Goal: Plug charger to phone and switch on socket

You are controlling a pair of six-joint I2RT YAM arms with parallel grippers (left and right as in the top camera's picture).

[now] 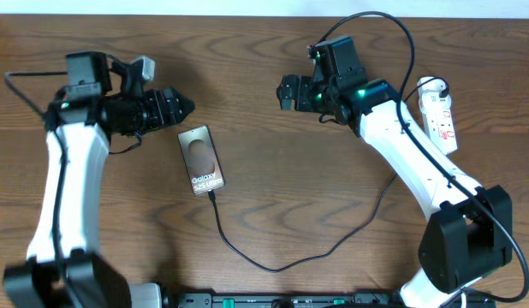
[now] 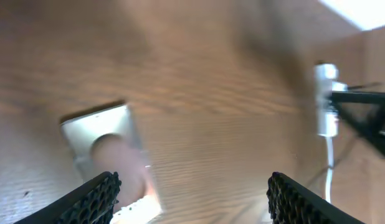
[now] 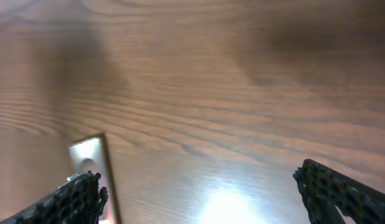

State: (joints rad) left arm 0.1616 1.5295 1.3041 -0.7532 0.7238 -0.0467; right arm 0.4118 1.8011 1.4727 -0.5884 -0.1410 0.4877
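Wood table (image 1: 247,51) filled the view, w/ both arms over it.

L arm (image 1: 72,171) rose from the near-left corner, white link running away from the base, then elbowed across toward centre. R arm (image 1: 410,154) rose from the near-right corner and leaned diagonally in toward the far middle.

Socket (image 1: 440,115) lay at the far-right edge, just beyond the R arm's forearm, well apart from both sets of jaws.

Phone (image 1: 202,160) lay flat, left of centre, lettering up. It was near the L gripper (image 1: 186,107), just nearer the base side and a bit to its right, not touching. Well apart from the R gripper (image 1: 283,92), which pointed left across the table.

Charger (image 1: 273,269): thin black cable met the phone's near short edge, looped along the near side, then ran up toward the R arm. Couldn't tell if the tip was fully seated.

L jaws: spread wide, nothing held. L wrist cam put the phone low at the left of the gap, partly behind one of the fingers (image 2: 96,199).

R jaws: fully spread, nothing held; R wrist cam had only a phone corner beside its left finger.
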